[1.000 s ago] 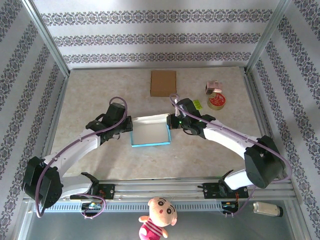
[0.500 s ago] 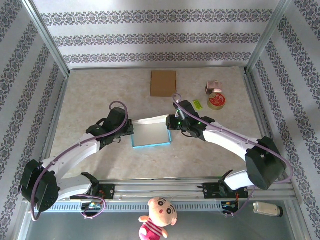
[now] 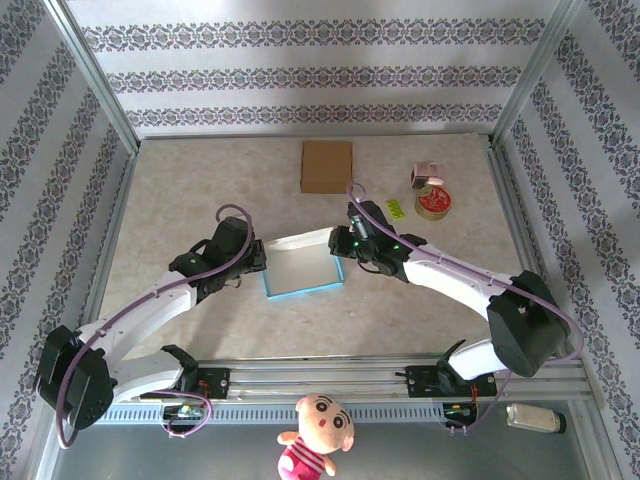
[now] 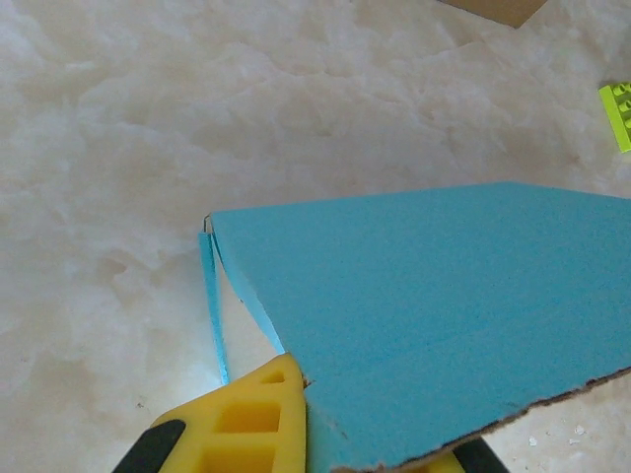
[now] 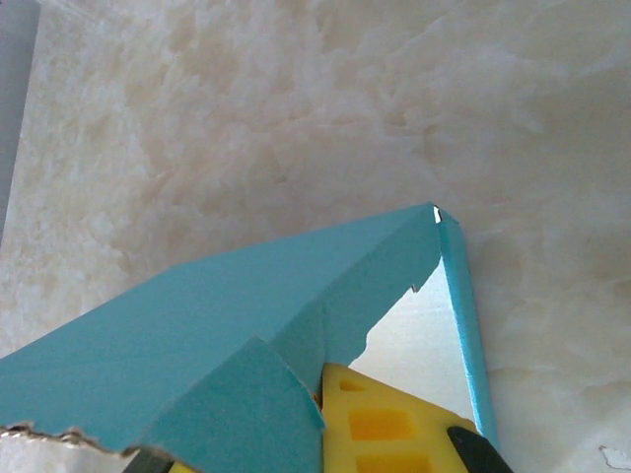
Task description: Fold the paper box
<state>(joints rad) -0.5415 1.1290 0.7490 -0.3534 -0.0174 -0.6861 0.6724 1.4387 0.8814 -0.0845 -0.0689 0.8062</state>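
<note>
Blue box (image 3: 300, 268) sits mid-frame between both bent arms; left tool (image 3: 261, 256) and right tool (image 3: 341, 246) are clamped on the two ends of its far flap.

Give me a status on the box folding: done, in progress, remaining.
Done: from above, the blue paper box with a white inside looks to have its near and side walls standing.
In hand: the left fingers and right fingers are each shut on one end of its far flap.
Left: that flap looks tilted and not yet tucked into place, so the final fold remains.
</note>
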